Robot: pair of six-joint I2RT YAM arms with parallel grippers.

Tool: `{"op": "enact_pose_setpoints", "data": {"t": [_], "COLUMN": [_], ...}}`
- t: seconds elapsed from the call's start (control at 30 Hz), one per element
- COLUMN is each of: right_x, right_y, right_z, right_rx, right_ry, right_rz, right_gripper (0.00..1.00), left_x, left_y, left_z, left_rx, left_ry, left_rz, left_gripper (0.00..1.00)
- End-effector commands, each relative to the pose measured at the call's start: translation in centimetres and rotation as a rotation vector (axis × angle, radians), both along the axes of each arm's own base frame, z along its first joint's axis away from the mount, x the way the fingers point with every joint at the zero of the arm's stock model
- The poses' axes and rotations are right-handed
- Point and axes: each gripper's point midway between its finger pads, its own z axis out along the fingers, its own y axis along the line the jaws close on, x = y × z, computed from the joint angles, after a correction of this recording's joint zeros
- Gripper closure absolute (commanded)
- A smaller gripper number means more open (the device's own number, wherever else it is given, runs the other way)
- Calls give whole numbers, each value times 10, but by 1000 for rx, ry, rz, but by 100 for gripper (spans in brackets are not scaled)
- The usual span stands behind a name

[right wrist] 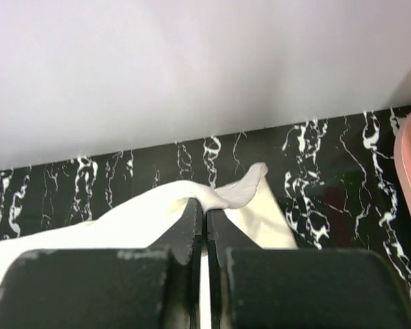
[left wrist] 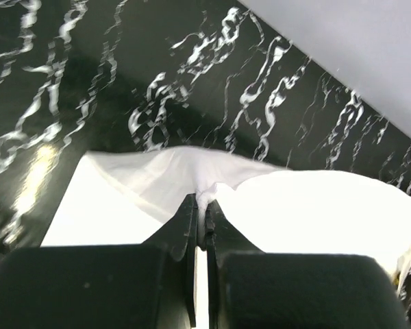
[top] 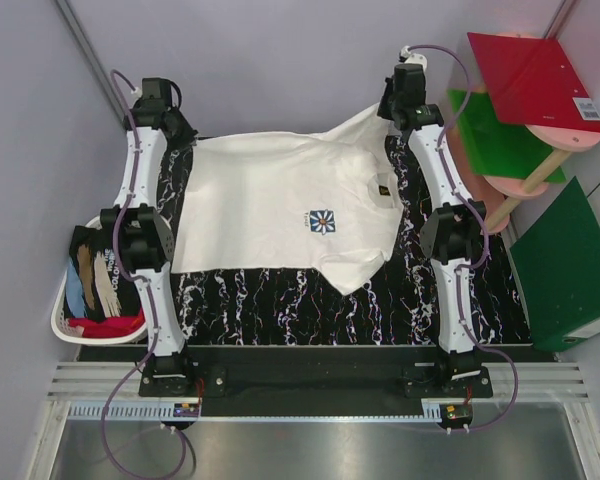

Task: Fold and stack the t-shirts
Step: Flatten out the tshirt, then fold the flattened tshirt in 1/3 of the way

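From above, the cream-white t-shirt (top: 280,210) lies spread on the black marbled bench (top: 280,300). Left wrist: the left fingers (left wrist: 202,207) are closed on a white fold at their tips, with cloth spreading to both sides. Right wrist: the right fingers (right wrist: 205,210) are closed, pinching the shirt's edge at their tips

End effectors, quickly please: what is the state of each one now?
Left end effector: closed, pinching the white t-shirt edge.
Right end effector: closed, pinching the same t-shirt.

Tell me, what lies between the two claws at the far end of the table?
A white t-shirt, spread on the table. The left gripper and right gripper each pinch its far edge; the top view shows the whole span.
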Motion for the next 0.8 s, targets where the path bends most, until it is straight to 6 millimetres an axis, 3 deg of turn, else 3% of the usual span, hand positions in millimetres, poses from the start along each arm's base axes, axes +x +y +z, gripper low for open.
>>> {"op": "enact_pose_setpoints", "data": {"t": [0.0,0.03,0.07,0.17,0.3,0.43,0.53,0.7,0.77], "right_x": [21,23,26,21,0,-32,-52,-69,-71], "right_y": [-17,-16,-15,-9,-1,4,6,5,3], "right_z": [2,-8,-26,-43,-59,-80,-82,-55,-45], "right_rx": [68,85,94,130,166,186,199,210,208], "right_ry": [-56,-39,-8,46,158,305,366,365,353], "right_rz": [-19,-21,-12,12,35,60,75,82,76], "right_gripper": [100,100,100,100,100,100,100,100,100], "left_x": [30,35,35,29,7,-10,-13,-8,-1], "left_y": [-10,-11,-12,-9,6,22,34,45,46], "left_z": [-20,-40,-47,-69,-81,-79,-73,-38,-14], "left_rx": [-106,-119,-145,-174,-159,-137,-138,-140,-138], "left_ry": [-26,5,19,74,140,177,183,104,40], "left_rz": [-2,-2,-3,8,49,78,93,114,119], "left_gripper": [100,100,100,100,100,100,100,100,100]}}
